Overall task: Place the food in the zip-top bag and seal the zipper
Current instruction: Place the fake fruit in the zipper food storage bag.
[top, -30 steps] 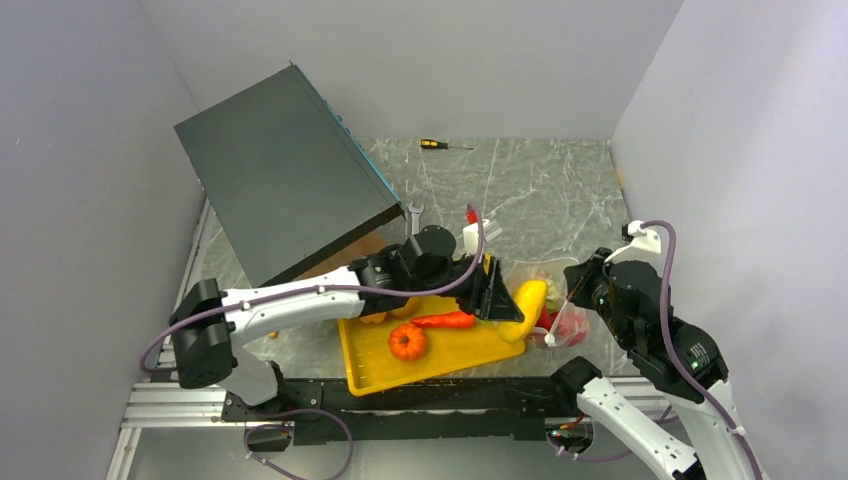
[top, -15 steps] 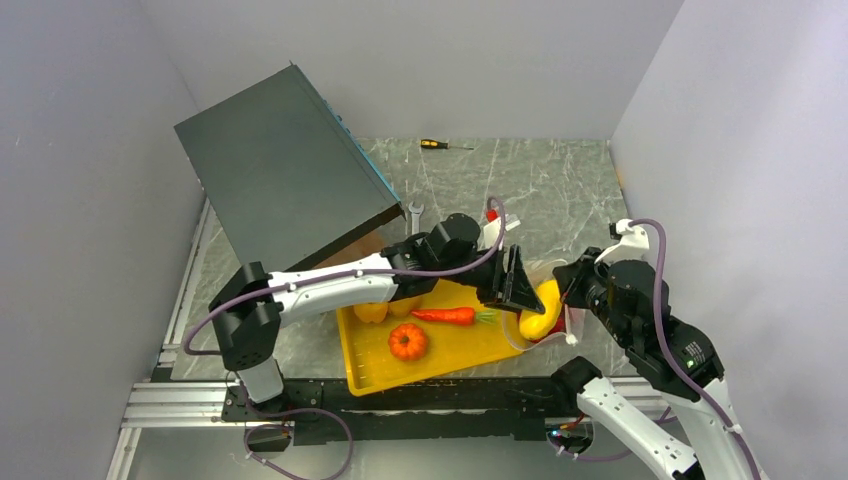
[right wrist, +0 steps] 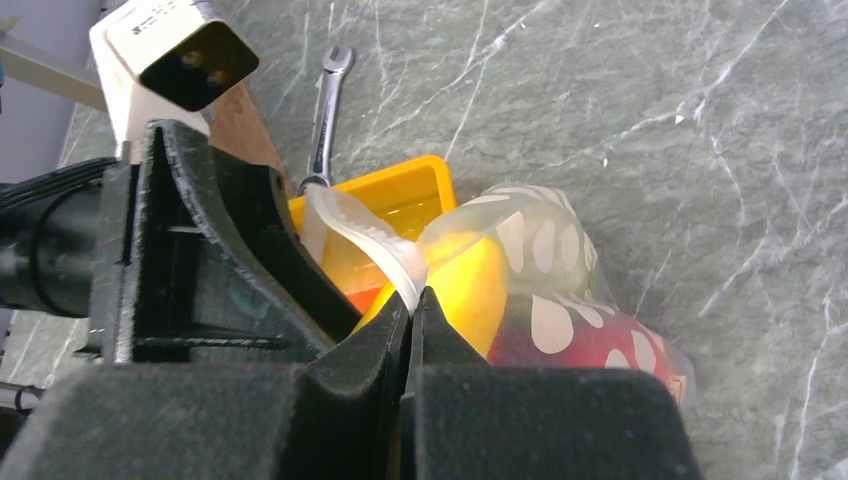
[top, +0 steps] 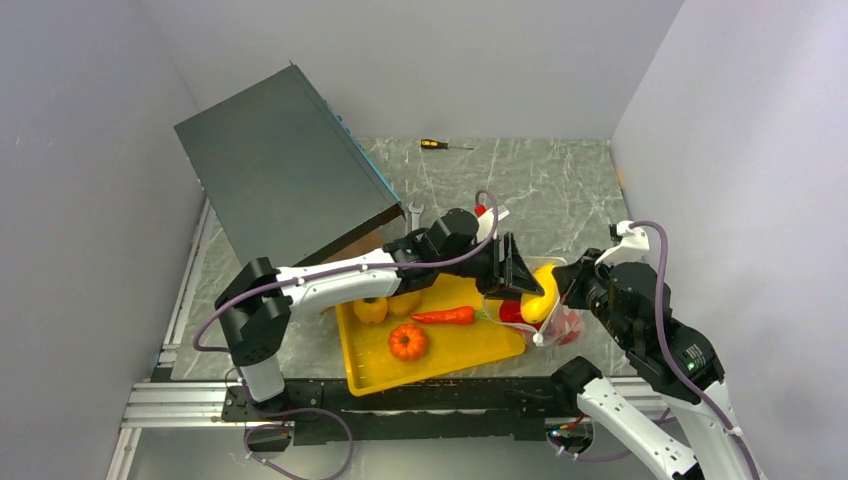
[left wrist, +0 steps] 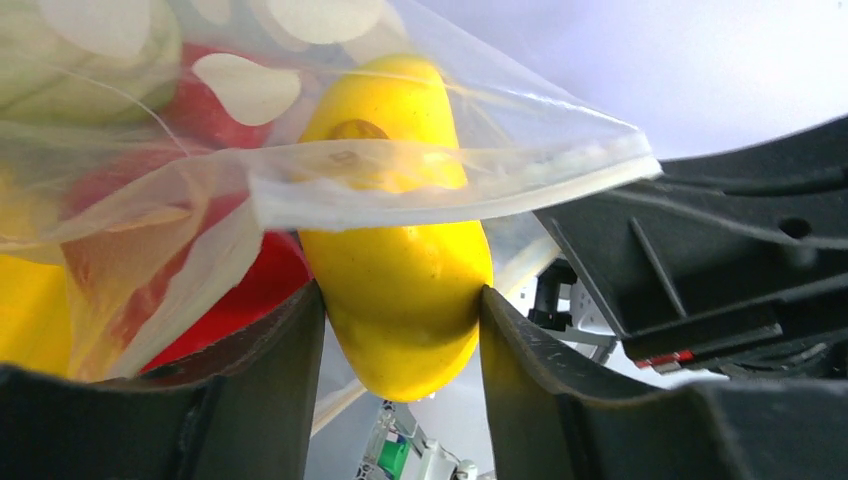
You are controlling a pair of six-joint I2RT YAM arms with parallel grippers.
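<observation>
My left gripper (top: 527,290) holds a long yellow pepper (top: 543,293), whose far end sits inside the mouth of the zip-top bag (top: 560,318). In the left wrist view the pepper (left wrist: 400,250) is held between both fingers (left wrist: 270,400), with the zipper strip (left wrist: 450,195) draped across it. Red and pale green food lies inside the bag (left wrist: 120,150). My right gripper (right wrist: 410,300) is shut on the bag's zipper edge (right wrist: 365,240) and holds the mouth up. An orange pumpkin (top: 407,342), a carrot (top: 445,317) and a yellow pepper (top: 371,309) lie on the yellow tray (top: 480,345).
A large dark box (top: 280,170) leans at the back left. A wrench (top: 416,215) lies by it and a screwdriver (top: 440,145) lies at the far edge. The grey marble table (top: 540,190) stretches behind the bag.
My left gripper has moved the long yellow pepper slightly rightward at the bag's mouth. The right gripper has kept its hold on the bag's edge.
</observation>
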